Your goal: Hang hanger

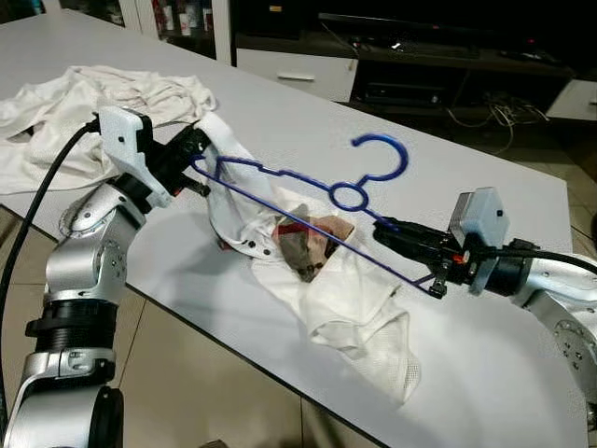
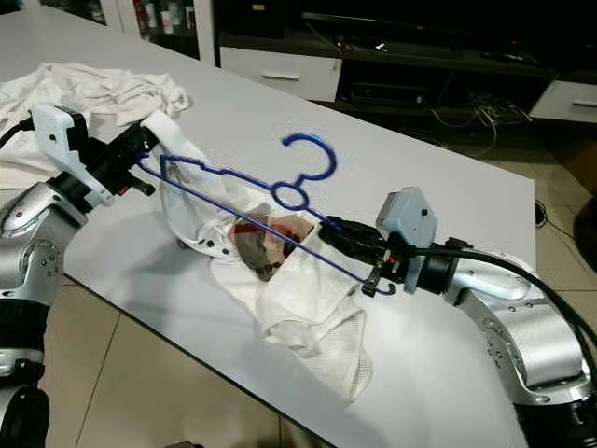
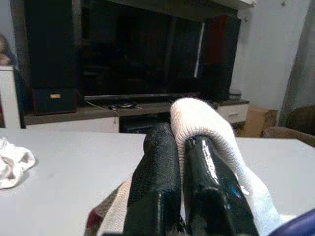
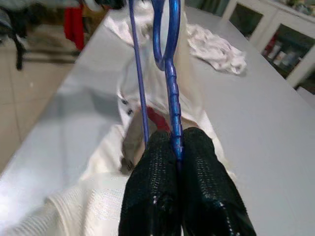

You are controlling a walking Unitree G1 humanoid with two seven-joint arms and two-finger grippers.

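Observation:
A blue wire hanger (image 1: pixel 347 194) is held above the white table, hook up. My right gripper (image 1: pixel 384 225) is shut on its right shoulder arm, seen clamped between the fingers (image 4: pixel 194 162) in the right wrist view. A white shirt (image 1: pixel 326 289) with a red and brown print lies crumpled under the hanger, and one part of it is held up behind the hanger's left end. My left gripper (image 1: pixel 198 142) is shut on that fold of white cloth (image 3: pixel 202 120) at the left end.
A second white garment (image 1: pixel 84 103) lies heaped at the table's far left. The white table (image 1: pixel 485 373) has its near edge running diagonally over tiled floor. A dark TV unit (image 1: pixel 420 56) stands beyond the table.

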